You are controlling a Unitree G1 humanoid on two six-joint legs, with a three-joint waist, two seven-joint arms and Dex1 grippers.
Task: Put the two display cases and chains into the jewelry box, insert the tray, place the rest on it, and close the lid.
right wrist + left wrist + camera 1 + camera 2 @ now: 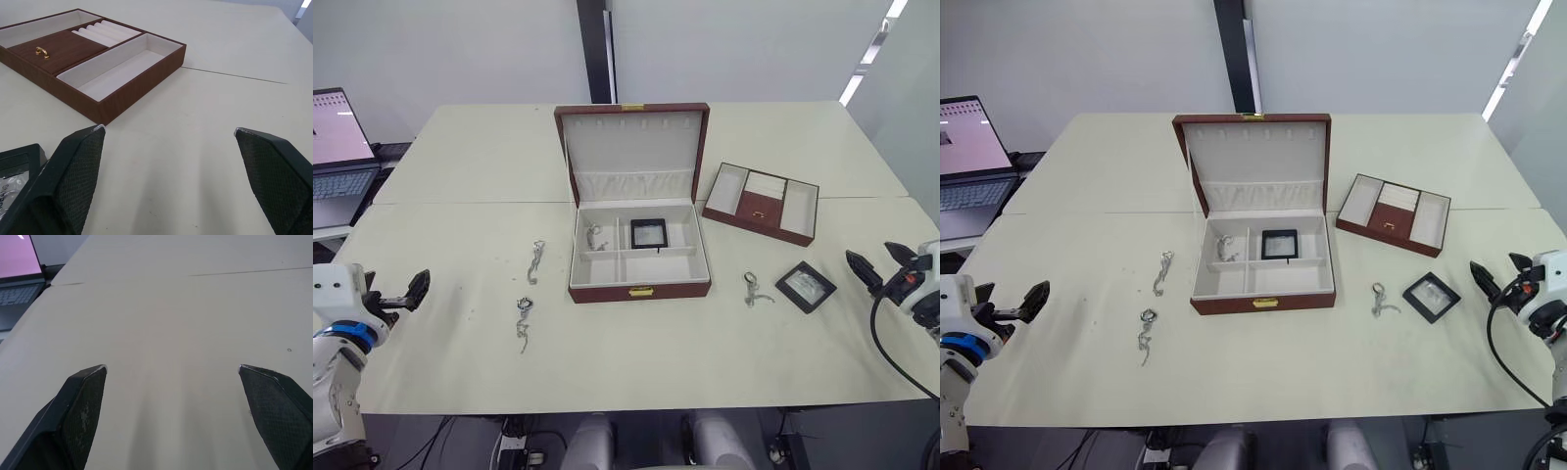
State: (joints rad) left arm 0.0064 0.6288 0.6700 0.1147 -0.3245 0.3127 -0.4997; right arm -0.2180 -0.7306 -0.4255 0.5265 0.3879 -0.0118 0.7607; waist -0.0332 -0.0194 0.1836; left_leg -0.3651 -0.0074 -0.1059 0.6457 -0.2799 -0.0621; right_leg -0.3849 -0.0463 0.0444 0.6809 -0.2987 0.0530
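Jewelry box sits open with one display case inside; both grippers' jaws spread wide, holding nothing: left gripper, right gripper.

Office or lab; laptop beside pale table; bare walls.

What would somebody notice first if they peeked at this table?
Probably the big reddish-brown wooden jewelry box in the middle of the cream table, its lid standing open, with one small black-framed display case already inside. To its right lie a shallow brown tray and a second black-framed case; thin silver chains are scattered to its left.
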